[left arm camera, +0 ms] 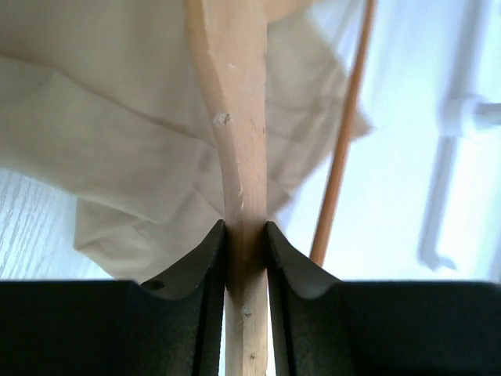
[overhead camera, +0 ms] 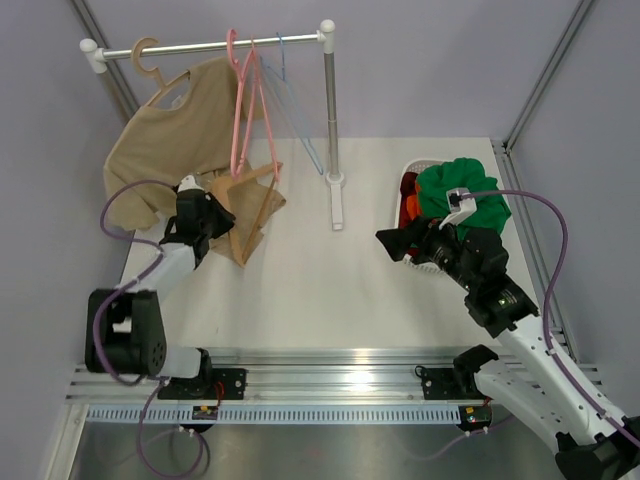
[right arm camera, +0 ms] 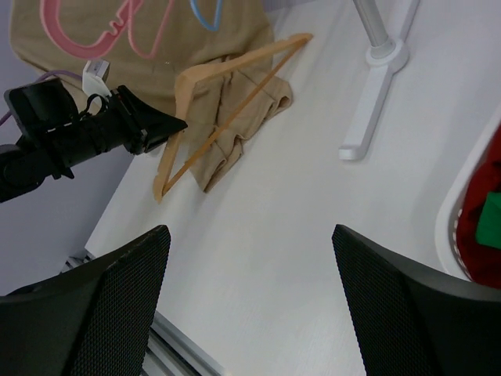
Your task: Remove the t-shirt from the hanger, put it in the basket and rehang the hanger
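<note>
The light wooden hanger [overhead camera: 250, 177] is held above the table at the left, partly over a tan cloth [overhead camera: 256, 215]. My left gripper [overhead camera: 218, 203] is shut on one flat arm of the hanger [left arm camera: 243, 117], with the wood pinched between both fingers [left arm camera: 205, 258]. The right wrist view shows the hanger [right arm camera: 235, 63] bare, with nothing on it. The bright green t-shirt [overhead camera: 465, 190] sits heaped in the white basket [overhead camera: 408, 172] at the right. My right gripper [overhead camera: 395, 243] hovers open in front of the basket, above bare table [right arm camera: 249, 231], holding nothing.
A clothes rack stands at the back: rail [overhead camera: 200, 45], post [overhead camera: 330, 110] and foot [overhead camera: 337, 205]. A beige top [overhead camera: 165, 140], pink hangers [overhead camera: 240, 110] and a pale-blue hanger [overhead camera: 295, 110] hang from it. A red-orange garment [overhead camera: 410, 205] lies in the basket.
</note>
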